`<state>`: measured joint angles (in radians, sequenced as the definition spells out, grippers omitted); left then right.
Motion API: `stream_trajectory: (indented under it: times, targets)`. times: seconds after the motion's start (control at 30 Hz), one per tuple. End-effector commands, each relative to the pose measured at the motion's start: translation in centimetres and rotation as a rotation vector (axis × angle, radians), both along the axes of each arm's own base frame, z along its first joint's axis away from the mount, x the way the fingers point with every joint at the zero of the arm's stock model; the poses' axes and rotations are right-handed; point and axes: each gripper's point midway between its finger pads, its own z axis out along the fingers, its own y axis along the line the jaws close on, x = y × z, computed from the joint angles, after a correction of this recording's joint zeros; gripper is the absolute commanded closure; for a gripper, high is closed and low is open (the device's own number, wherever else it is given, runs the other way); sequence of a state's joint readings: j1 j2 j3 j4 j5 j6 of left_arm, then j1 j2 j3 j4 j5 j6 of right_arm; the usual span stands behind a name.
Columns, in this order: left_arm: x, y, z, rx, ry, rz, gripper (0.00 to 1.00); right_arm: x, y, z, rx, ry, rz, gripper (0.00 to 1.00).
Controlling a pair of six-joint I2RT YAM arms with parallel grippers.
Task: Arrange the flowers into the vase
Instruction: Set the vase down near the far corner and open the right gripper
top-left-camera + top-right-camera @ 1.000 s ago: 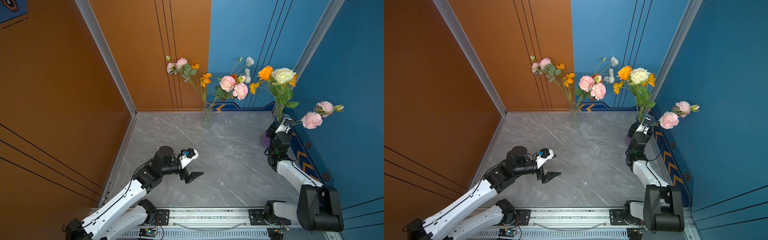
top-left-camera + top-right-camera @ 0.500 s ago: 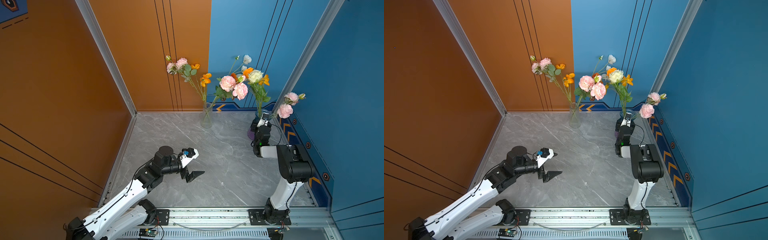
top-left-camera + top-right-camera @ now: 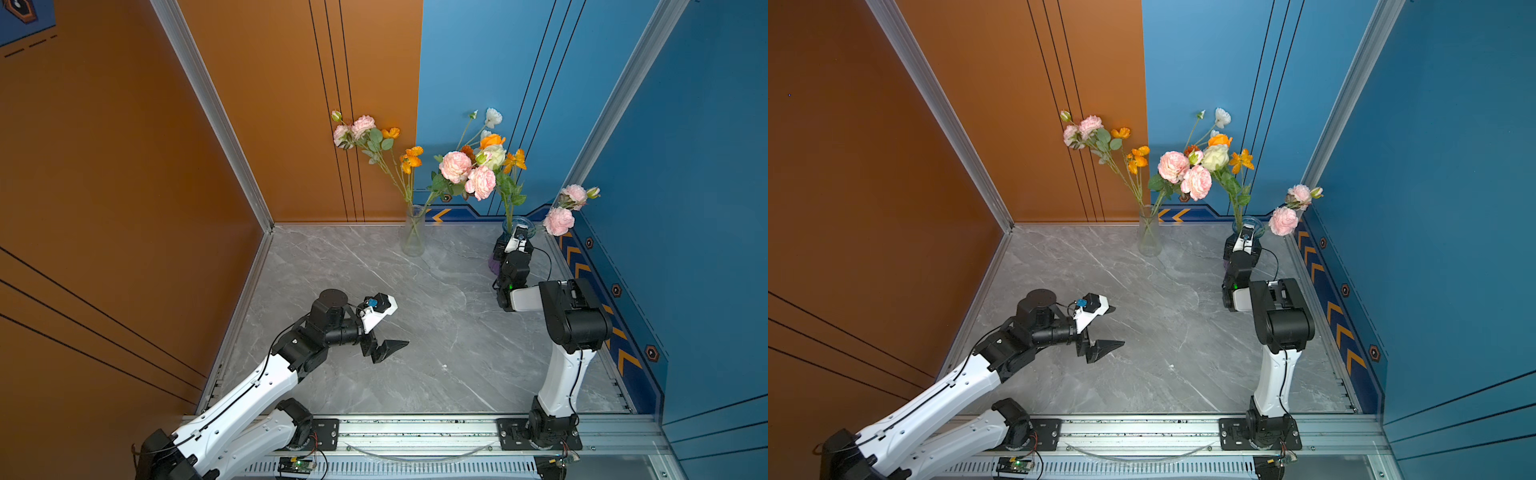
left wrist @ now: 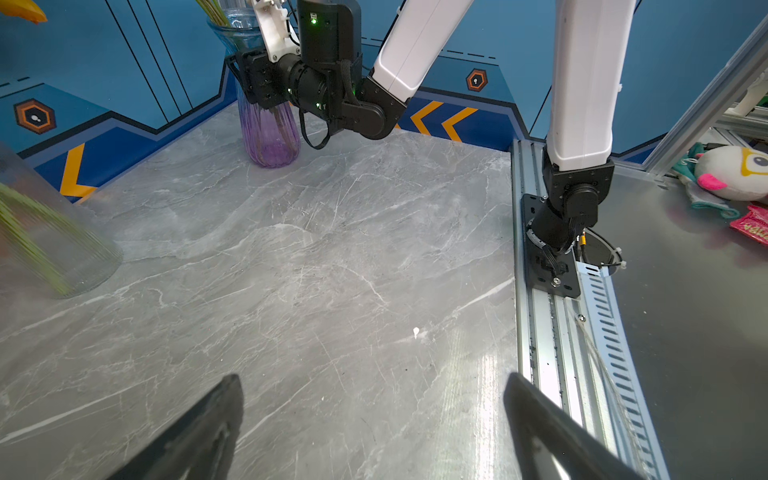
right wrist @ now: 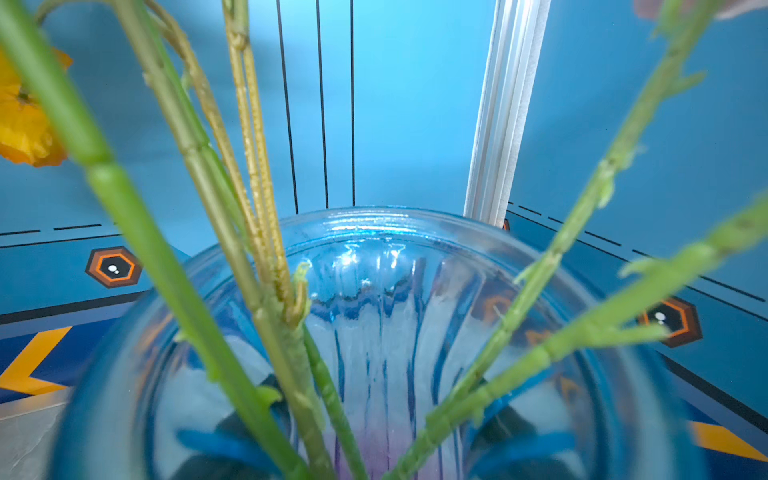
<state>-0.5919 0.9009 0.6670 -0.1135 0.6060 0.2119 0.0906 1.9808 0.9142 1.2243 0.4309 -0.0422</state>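
Top views: every stem in glass, one vase in the right arm's clasp

In both top views no flower lies loose. The long green-stemmed flowers (image 3: 492, 156), with pink, cream, white and orange blooms, stand in two vessels. One lot fans out of the tall clear glass vase (image 3: 413, 235) at the back wall. The rest sit in the ribbed blue-to-purple glass vase (image 4: 270, 133) near the right wall.

The right gripper (image 4: 251, 79) is clamped round that vase's neck, and the right wrist view looks straight into its mouth at the stems. The left gripper (image 3: 397, 326) hangs spread wide and empty over the middle.

I judge the arranging nearly done. What remains is to let go of the blue vase, whose base seems to rest on the surface, and perhaps to tidy the pink blooms (image 3: 559, 220) leaning toward the right wall.

Below, the grey marble-patterned tabletop (image 3: 415, 286) carries only the vases and a white speck (image 4: 416, 331). The room is walled by orange panels (image 3: 124, 166) on the left and back, and by blue chevron-trimmed panels (image 3: 706, 208) on the right. An aluminium rail (image 3: 415, 428) at the front carries both arms.
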Motion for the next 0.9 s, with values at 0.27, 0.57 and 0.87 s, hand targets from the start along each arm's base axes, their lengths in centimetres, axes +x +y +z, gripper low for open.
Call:
stream_trajectory:
  times: [0.27,0.57,0.87]
  targets:
    - [0.1,0.0,0.8,-0.03,-0.005,-0.014,0.02,-0.4,-1.5,5.2,0.112,-0.177,-0.081,0.17]
    - [0.0,0.0,0.9,-0.034,-0.005,-0.011,0.02,-1.2,-1.5,3.7,0.132,-0.113,-0.089,0.01]
    - [-0.1,0.1,1.6,-0.048,-0.013,-0.012,0.02,-5.9,-1.7,0.2,0.17,-0.036,-0.108,0.0]
